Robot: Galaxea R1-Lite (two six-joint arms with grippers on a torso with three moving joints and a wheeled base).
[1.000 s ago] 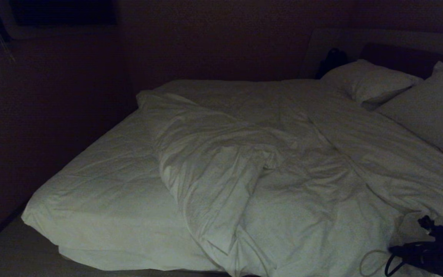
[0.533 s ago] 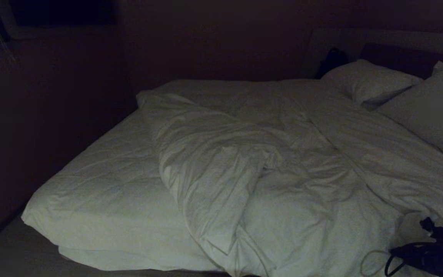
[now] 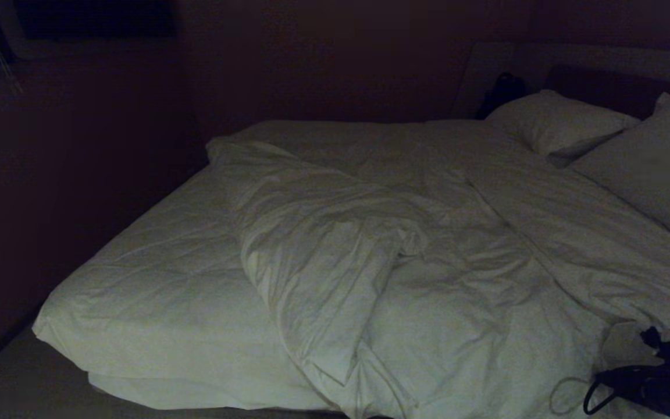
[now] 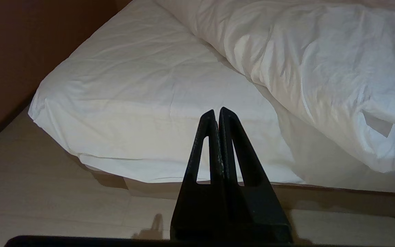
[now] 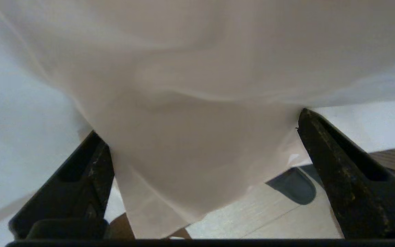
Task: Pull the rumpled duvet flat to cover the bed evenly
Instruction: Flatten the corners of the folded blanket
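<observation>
Between the wide-spread fingers (image 5: 341,171) of the right gripper (image 5: 197,137): one hanging fold of the duvet (image 5: 190,113), white, soft, draped down into the gap; the cloth meets both fingertips but is not pinched. Past the fold, below it: pale floor (image 5: 252,216) and a dark rounded item, unidentified.

Right gripper in head view (image 3: 655,378): dark shape at the near right edge of the bed (image 3: 154,291), against the duvet's edge.

Duvet, head view (image 3: 405,262): rumpled, bunched in a thick ridge down the middle and right of the bed, its near end spilling over the bed's edge. Left part of the mattress lies uncovered.

Beyond the duvet, at the far right: two white pillows (image 3: 556,122), against a dark headboard (image 3: 614,87).

Ahead of the left gripper (image 4: 217,115): bare mattress corner and pale floor. Its fingers (image 4: 231,144) are pressed together, holding nothing, clear of the bed.
</observation>
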